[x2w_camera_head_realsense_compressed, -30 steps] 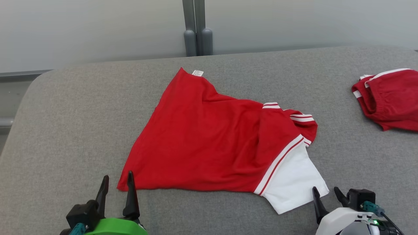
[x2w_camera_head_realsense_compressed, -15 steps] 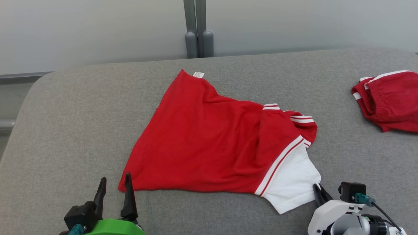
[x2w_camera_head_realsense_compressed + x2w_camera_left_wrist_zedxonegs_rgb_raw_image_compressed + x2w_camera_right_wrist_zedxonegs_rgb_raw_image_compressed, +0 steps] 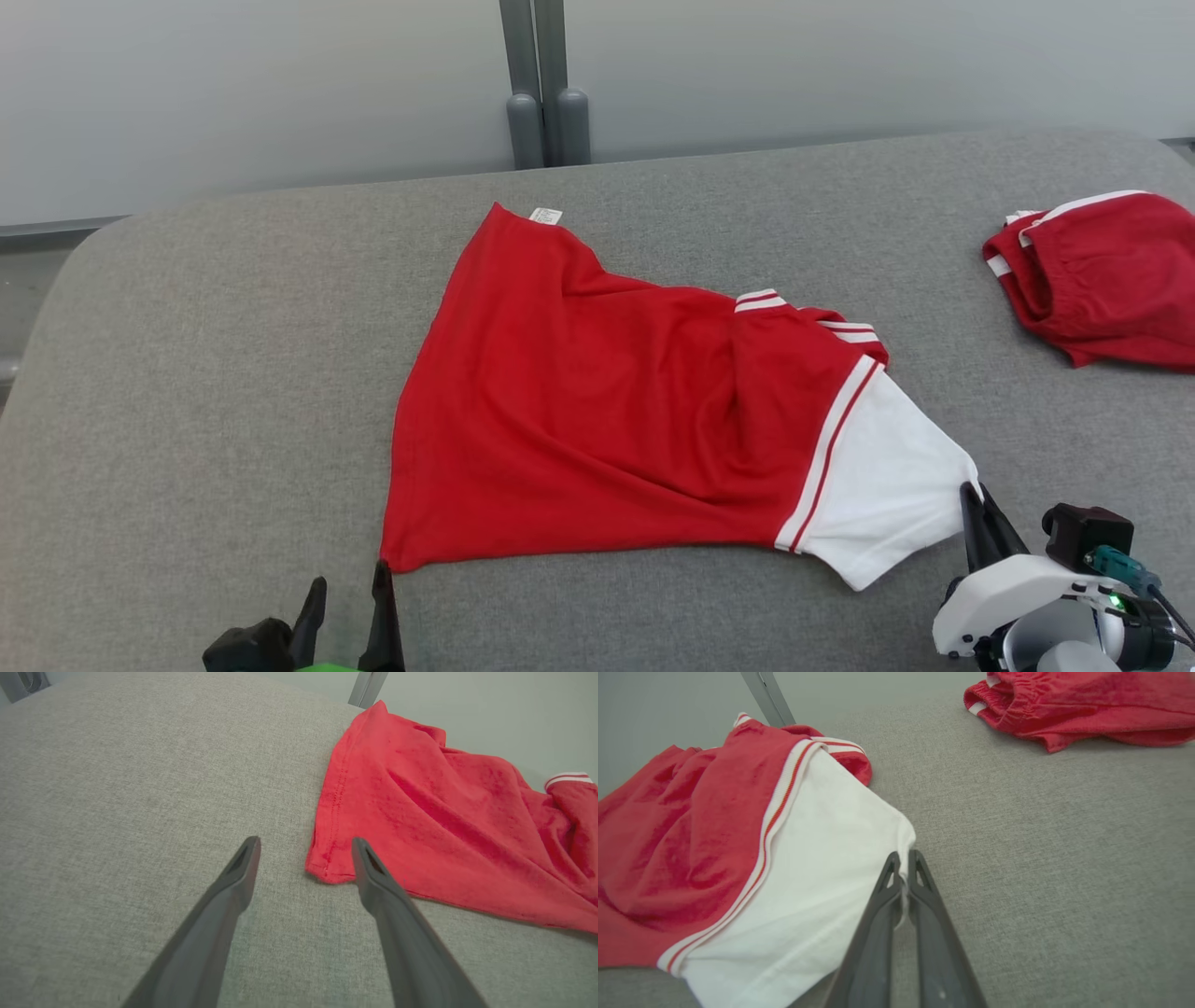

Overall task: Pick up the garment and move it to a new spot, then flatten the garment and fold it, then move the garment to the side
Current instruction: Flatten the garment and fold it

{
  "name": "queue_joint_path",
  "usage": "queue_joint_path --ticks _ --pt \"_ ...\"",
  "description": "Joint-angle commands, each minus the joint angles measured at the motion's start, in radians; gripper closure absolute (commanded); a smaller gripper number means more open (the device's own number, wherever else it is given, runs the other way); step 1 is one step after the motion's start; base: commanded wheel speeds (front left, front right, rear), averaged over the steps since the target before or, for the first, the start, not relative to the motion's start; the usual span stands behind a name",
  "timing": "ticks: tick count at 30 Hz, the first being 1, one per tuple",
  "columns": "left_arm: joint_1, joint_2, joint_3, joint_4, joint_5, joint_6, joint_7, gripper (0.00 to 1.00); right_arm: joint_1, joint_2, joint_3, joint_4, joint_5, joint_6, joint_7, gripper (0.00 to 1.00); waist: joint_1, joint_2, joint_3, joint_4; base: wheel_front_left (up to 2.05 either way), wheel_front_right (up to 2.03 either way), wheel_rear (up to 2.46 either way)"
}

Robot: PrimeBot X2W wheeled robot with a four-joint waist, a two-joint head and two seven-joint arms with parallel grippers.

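right gripper (image 3: 973, 490) is pinched fully closed on the near-right corner of the white sleeve (image 3: 887, 476); right wrist view shows a thin fold of cloth between its fingers. left gripper (image 3: 350, 574) is wide open with nothing in it. the near-left hem corner (image 3: 322, 870) of the garment (image 3: 597, 420) sits between its fingertips, closer to the garment-side one. can't confirm contact

garment lies mid-surface on the grey cushion (image 3: 187, 355), mostly flat but ridged and bunched at the far-right sleeve, label (image 3: 545, 216) at the far corner. my read: a two-corner grab along the near edge, one corner secured and the other lined up, so the lift carries it spread instead of folding over itself

room: plenty of bare cushion to the left. right is tighter: second red garment (image 3: 1102, 271) sits far right, well apart from ours but in the path of a long move that way. far side ends at the wall (image 3: 840, 65) and a grey post (image 3: 532, 93), with little slack past the label. near edge of the cushion is out of frame, so can't judge the margin there
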Motion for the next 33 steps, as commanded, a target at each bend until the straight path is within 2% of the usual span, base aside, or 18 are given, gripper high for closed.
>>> queue_joint_path --ticks 1,6,12,21,22,24,25,26,33 --pt "0.007 0.002 -0.005 0.007 -0.016 -0.005 0.012 0.00 0.018 0.000 -0.007 -0.024 -0.009 0.000 0.009 1.00 0.0000 0.0000 0.003 -0.006 0.00 0.00 0.00" --pt "-0.042 0.002 -0.039 0.053 -0.067 -0.005 0.067 0.00 0.045 0.010 -0.015 -0.098 -0.017 0.000 0.035 1.00 0.0000 0.0000 0.014 -0.016 0.00 0.00 0.00" --pt "-0.108 0.002 -0.061 0.142 -0.103 0.028 0.107 0.00 0.046 0.019 0.009 -0.143 -0.017 0.000 0.052 1.00 0.0000 0.0000 0.028 -0.032 0.00 0.00 0.00" --pt "-0.172 0.002 -0.075 0.230 -0.106 0.043 0.098 0.00 0.043 0.024 0.022 -0.169 -0.020 0.000 0.058 1.00 0.0000 0.0000 0.043 -0.046 0.00 0.00 0.00" --pt "-0.177 0.002 -0.079 0.240 -0.103 0.045 0.100 0.09 0.043 0.024 0.023 -0.171 -0.020 0.000 0.058 1.00 0.0000 0.0000 0.044 -0.047 0.00 0.00 0.00" --pt "-0.186 0.002 -0.088 0.256 -0.099 0.045 0.108 0.56 0.041 0.025 0.025 -0.174 -0.020 0.000 0.059 1.00 0.0000 0.0000 0.045 -0.049 0.00 0.00 0.00" --pt "-0.190 0.002 -0.094 0.263 -0.098 0.043 0.112 0.73 0.041 0.025 0.027 -0.175 -0.020 0.000 0.058 1.00 0.0000 0.0000 0.046 -0.051 0.00 0.00 0.00" --pt "-0.195 0.001 -0.101 0.268 -0.097 0.037 0.118 1.00 0.039 0.025 0.028 -0.176 -0.020 0.000 0.057 1.00 0.0000 0.0000 0.046 -0.052 0.00 0.00 0.00" --pt "-0.218 0.001 -0.124 0.253 -0.105 0.023 0.076 1.00 0.019 0.026 0.033 -0.170 -0.013 0.000 0.051 1.00 0.0000 0.0000 0.045 -0.054 0.00 0.00 0.00"
